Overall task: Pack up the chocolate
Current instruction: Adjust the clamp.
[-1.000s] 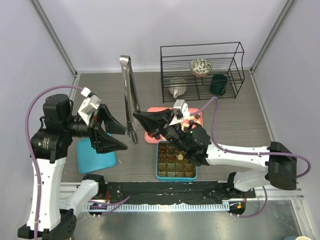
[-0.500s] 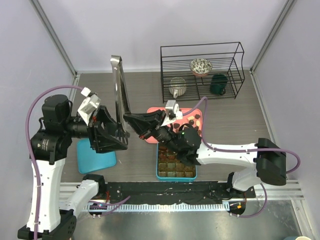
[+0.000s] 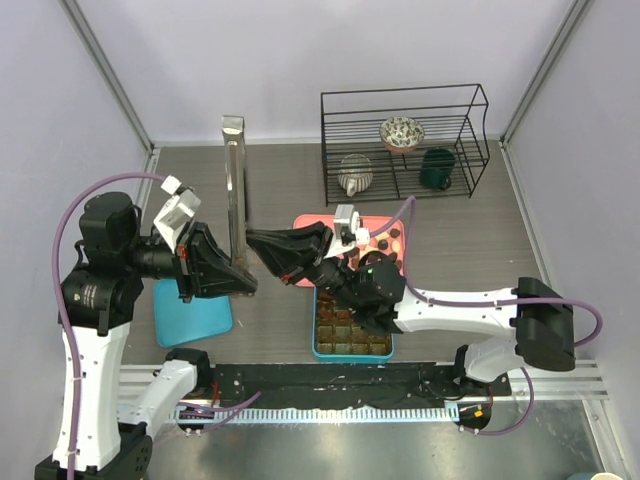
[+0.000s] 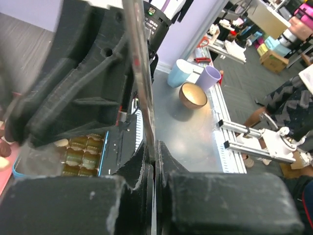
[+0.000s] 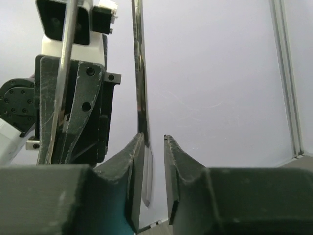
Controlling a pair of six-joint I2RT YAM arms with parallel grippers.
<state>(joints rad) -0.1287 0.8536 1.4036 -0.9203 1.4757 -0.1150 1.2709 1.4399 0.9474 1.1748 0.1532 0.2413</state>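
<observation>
A pair of long metal tongs (image 3: 234, 190) hangs over the table, pointing away from the arms. My left gripper (image 3: 246, 284) is shut on its near end, with the thin steel strip pinched between the fingers (image 4: 143, 161). My right gripper (image 3: 256, 243) stands open beside it; one tongs arm (image 5: 140, 73) lies against its left finger with a gap to the other. Small dark and light chocolate pieces (image 3: 394, 238) lie on the pink tray (image 3: 303, 221). More chocolate fills the brown compartments of the teal box (image 3: 352, 351), partly hidden by the right arm.
A teal lid (image 3: 193, 317) lies under the left arm. At the back right a black wire rack (image 3: 402, 95) holds a patterned bowl (image 3: 401, 132), a dark green mug (image 3: 437, 168) and a striped pot (image 3: 355, 174).
The tongs swung left. My left gripper closed on them, and my right gripper, which held them shut, has opened.
</observation>
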